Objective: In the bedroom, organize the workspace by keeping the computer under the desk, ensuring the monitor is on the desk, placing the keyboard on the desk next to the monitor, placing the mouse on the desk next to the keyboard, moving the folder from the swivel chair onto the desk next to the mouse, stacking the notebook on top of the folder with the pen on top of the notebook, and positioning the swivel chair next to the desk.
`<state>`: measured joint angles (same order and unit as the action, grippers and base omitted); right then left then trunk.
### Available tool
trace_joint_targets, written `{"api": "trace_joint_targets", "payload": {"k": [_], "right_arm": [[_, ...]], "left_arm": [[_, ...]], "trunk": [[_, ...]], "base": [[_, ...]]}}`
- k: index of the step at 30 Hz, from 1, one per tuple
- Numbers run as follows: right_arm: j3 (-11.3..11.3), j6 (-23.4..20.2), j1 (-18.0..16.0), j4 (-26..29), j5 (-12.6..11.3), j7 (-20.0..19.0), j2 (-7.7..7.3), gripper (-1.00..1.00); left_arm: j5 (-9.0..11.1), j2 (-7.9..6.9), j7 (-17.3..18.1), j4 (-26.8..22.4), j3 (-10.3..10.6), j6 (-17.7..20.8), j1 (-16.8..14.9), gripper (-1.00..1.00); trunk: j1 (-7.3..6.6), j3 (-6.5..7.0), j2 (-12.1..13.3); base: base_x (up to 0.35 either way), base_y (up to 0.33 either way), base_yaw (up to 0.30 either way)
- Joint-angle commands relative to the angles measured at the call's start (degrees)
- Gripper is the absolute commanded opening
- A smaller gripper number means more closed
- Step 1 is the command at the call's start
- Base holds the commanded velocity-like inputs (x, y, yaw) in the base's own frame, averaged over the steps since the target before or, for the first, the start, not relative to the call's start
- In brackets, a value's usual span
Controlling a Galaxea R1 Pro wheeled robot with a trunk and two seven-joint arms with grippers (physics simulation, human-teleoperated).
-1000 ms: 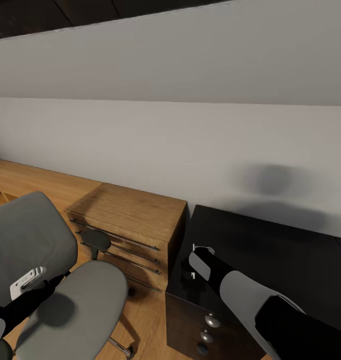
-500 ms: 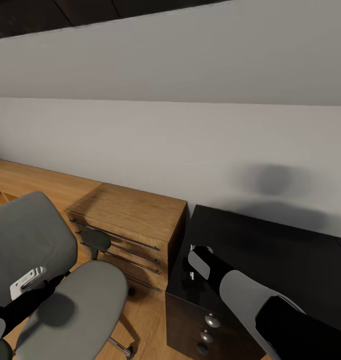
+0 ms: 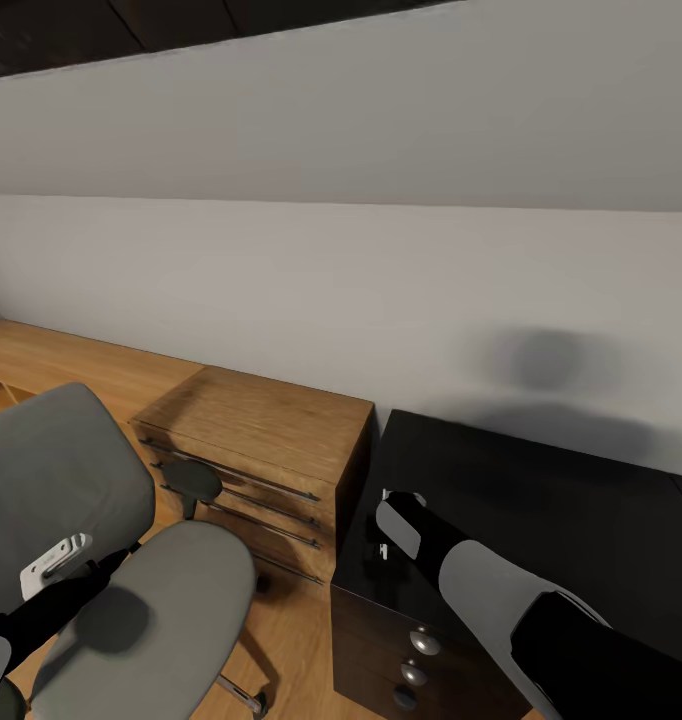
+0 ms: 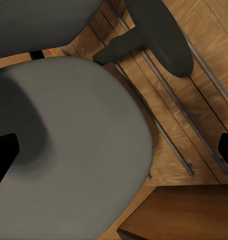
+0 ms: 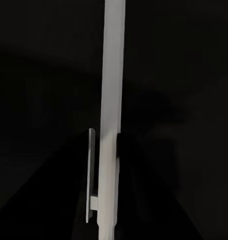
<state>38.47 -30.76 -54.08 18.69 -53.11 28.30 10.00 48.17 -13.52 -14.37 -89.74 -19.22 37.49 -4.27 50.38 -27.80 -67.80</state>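
Observation:
My right gripper (image 3: 386,522) hovers over the left end of the black desk (image 3: 541,500), shut on the thin white pen (image 5: 109,100). The pen's ends (image 3: 385,495) stick out of the gripper on both sides. The grey swivel chair (image 3: 171,600) stands at lower left, its seat (image 4: 78,150) bare. Above that seat my left gripper (image 3: 121,558) hangs open, with black fingertips (image 4: 3,155) at both edges of the left wrist view. The computer, monitor, keyboard, mouse, folder and notebook are out of view.
A light wooden drawer cabinet (image 3: 261,440) stands between the chair and the desk, against the white wall. The chair's black armrest (image 3: 191,482) reaches close to the cabinet front. Three round silver knobs (image 3: 424,642) mark the desk drawers below my right arm.

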Motion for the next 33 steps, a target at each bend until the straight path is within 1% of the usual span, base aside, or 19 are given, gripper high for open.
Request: {"api": "trace_joint_targets", "payload": {"k": [1, 10, 22, 33], "right_arm": [[0.29, -0.18, -0.06, 0.03, -0.33, 0.34, 0.0, -1.0], [0.29, -0.18, -0.06, 0.03, -0.33, 0.32, 0.0, -1.0], [0.29, -0.18, -0.06, 0.08, -0.33, 0.33, 0.0, -1.0], [0.29, -0.18, -0.06, 1.17, -0.33, 0.34, 0.0, -1.0]], "left_arm": [[0.61, -0.01, -0.49, -0.08, -0.03, 0.22, -0.03, 1.0], [0.61, -0.01, -0.49, -0.08, -0.03, 0.22, -0.03, 1.0], [0.55, -0.01, -0.41, -0.1, 0.05, 0.18, -0.03, 1.0], [0.03, 1.11, -0.48, -0.1, 0.25, 0.13, -0.03, 1.0]], "trunk": [[0.0, -0.06, -0.04], [0.0, -0.06, -0.04], [-2.63, 2.09, 4.77], [-5.05, 4.06, 9.18]], "base": [[0.0, 0.0, 0.0], [0.0, 0.0, 0.0], [0.0, 0.0, 0.0], [0.0, 0.0, 0.0]]}}
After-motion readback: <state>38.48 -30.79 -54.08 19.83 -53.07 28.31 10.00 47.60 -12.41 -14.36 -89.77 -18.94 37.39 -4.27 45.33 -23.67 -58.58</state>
